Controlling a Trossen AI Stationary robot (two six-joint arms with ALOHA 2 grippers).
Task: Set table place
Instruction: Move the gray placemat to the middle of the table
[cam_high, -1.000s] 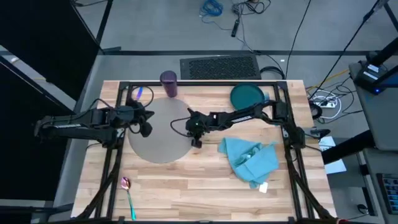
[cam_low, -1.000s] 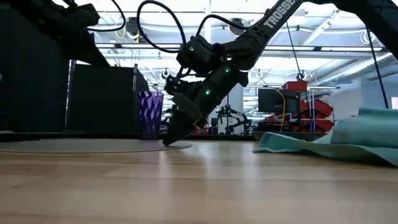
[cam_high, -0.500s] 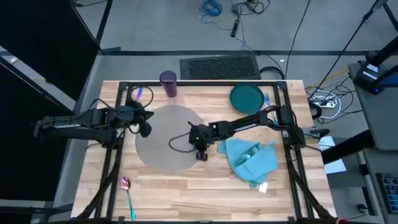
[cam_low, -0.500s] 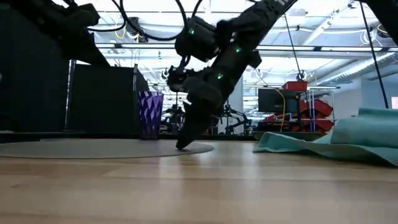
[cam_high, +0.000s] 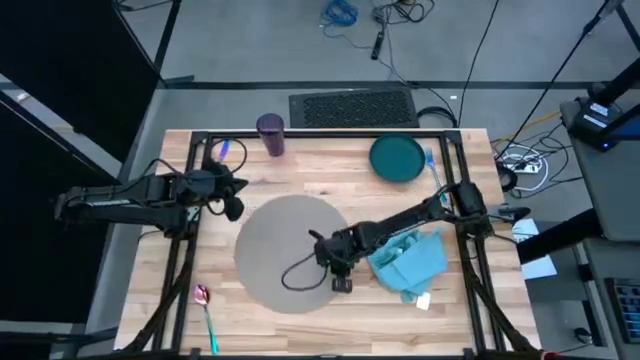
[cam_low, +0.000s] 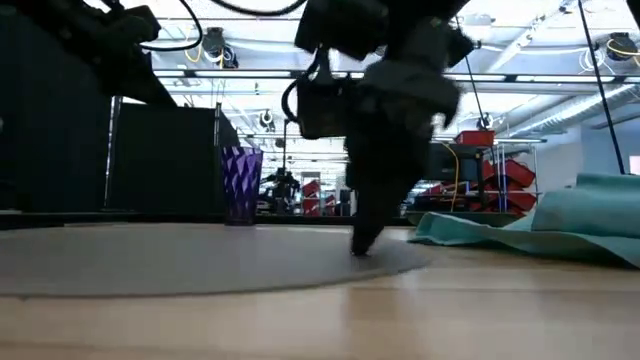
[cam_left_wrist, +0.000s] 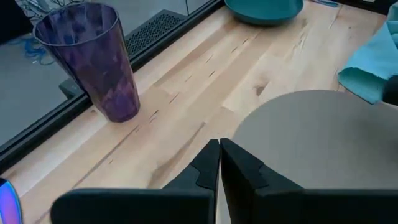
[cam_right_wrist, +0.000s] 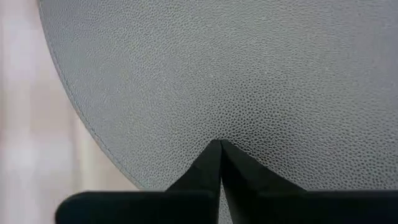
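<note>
The round grey mat (cam_high: 285, 245) lies flat on the pale wood table (cam_high: 300, 330), a little left of centre. My right gripper (cam_high: 341, 272) is shut, its tips down on the mat near the mat's near-right rim. My left gripper (cam_high: 236, 196) hangs shut at the table's left, beside the mat's far-left rim and touching nothing. A purple cup (cam_high: 271, 135) stands at the far edge and a teal plate (cam_high: 397, 158) at the far right. A crumpled light blue napkin (cam_high: 412, 258) lies right of the mat. A pink-bowled spoon (cam_high: 205, 303) lies at the near left corner. My right gripper presses its shut fingertips (cam_right_wrist: 219, 155) down on the mat's top surface (cam_right_wrist: 249, 99), just inside the mat's near-right rim. The fingers come from above, slanting from the table's right. The mat stays flat on the table under them (cam_low: 362, 248).
A blue utensil (cam_high: 226, 150) lies at the far left behind my left gripper, and another blue piece (cam_high: 430, 160) beside the plate. Black frame bars (cam_high: 180, 270) run along both table sides. Bare wood lies along the near edge (cam_high: 330, 335).
My right gripper has moved toward the table's near edge and a little to the right, staying shut with its tips down. The mat has slid along the table with it, staying flat, away from the cup and closer to the napkin.
</note>
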